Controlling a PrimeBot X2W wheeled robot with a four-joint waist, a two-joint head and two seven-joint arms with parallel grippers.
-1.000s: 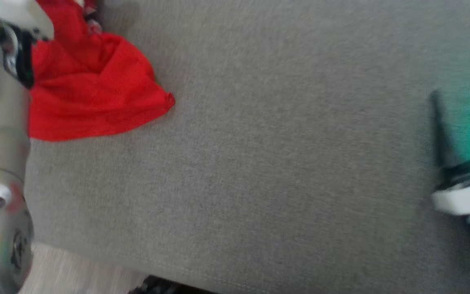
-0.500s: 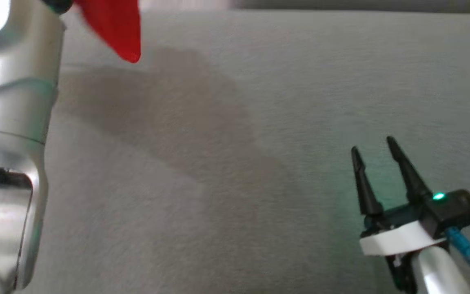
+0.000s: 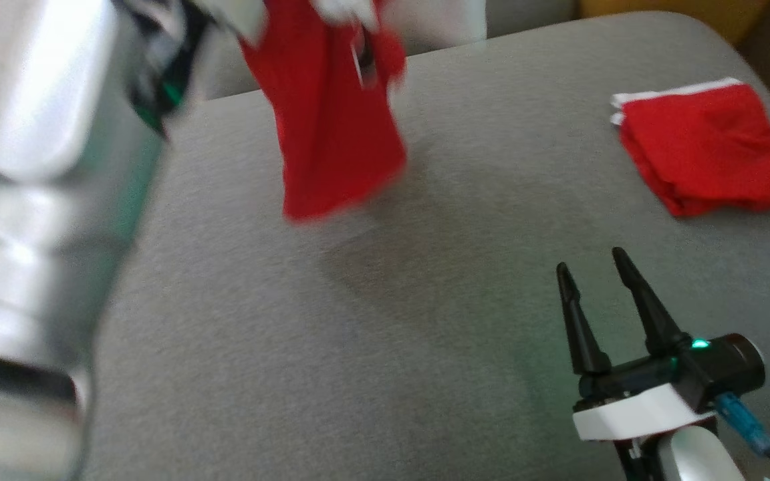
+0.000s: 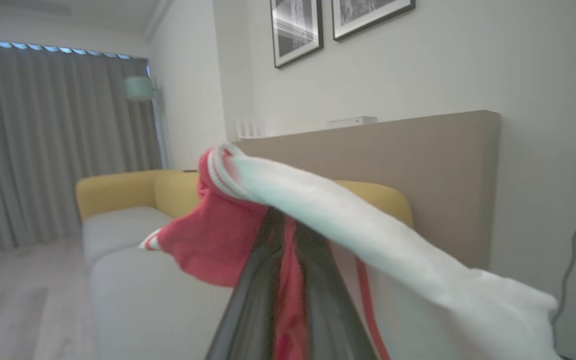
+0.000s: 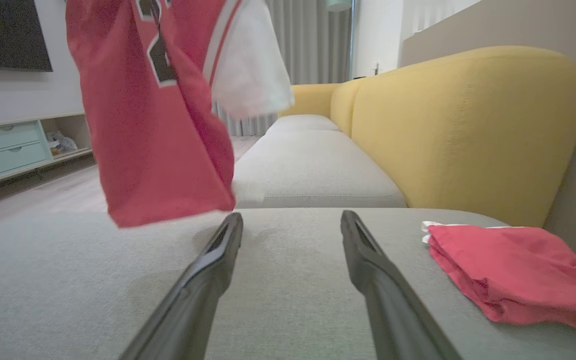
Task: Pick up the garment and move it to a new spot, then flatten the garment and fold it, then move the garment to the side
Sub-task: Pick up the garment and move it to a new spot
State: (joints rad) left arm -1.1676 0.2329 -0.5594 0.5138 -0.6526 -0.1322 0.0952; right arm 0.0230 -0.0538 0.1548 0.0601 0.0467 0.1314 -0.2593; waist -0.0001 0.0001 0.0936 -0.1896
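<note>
The garment (image 3: 338, 147) is a red jersey with white trim and dark numbers. It hangs in the air above the grey sofa cushion (image 3: 358, 334), its lower hem just over the fabric. In the left wrist view my left gripper (image 4: 285, 220) is shut on a bunch of the garment (image 4: 218, 240), with red and white cloth draped over the fingers. My right gripper (image 3: 592, 260) stands open and empty low over the cushion at the lower right. From the right wrist view the garment (image 5: 153, 130) hangs ahead and to the left of the right gripper (image 5: 290, 220).
A second red garment (image 3: 712, 150), folded, lies on the cushion's far right; it appears as a folded red garment (image 5: 513, 265) beside the right fingers. The yellow sofa back (image 5: 468, 125) rises behind it. My silver left arm (image 3: 44, 200) covers the head view's left side.
The head camera has swung, so the whole picture has shifted. The garment, partly resting on the cushion a second ago, now hangs free from my left gripper. The right gripper stays open.
</note>
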